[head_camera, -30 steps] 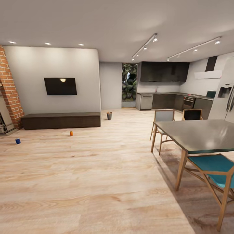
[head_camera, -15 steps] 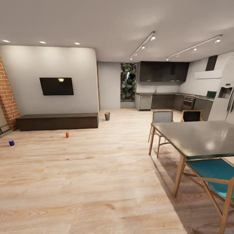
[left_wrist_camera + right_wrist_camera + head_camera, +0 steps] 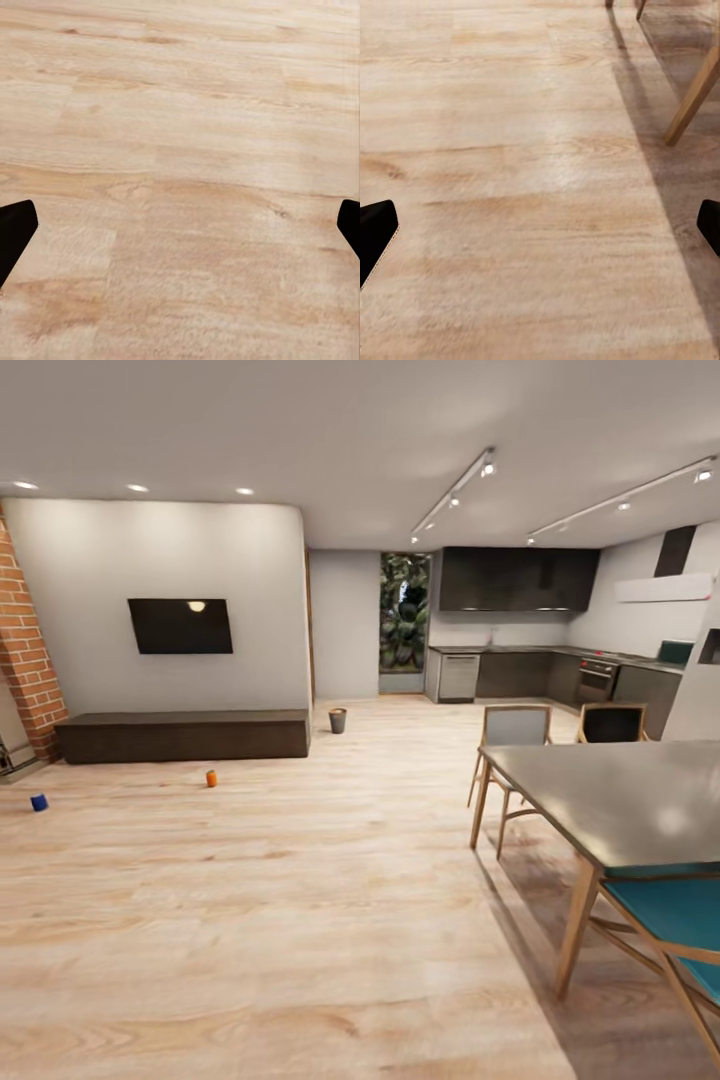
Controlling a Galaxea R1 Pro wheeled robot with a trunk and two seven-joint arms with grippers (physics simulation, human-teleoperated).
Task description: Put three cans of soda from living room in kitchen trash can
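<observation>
We are panning back toward the living room, the whole picture sliding a little rightward from half a second ago, so the orange can (image 3: 211,778) and the blue can (image 3: 39,802) are sitting on the floor in front of the low TV bench (image 3: 185,735), well apart. The trash can (image 3: 338,720) is standing beyond the bench's kitchen-side end. Both the left tool (image 3: 180,225) and the right tool (image 3: 540,225) are hanging wide open over bare floor, holding nothing, so all the collecting is still ahead of us.

Both tools show black fingertips (image 3: 15,232) with blunt, angled ends.
</observation>
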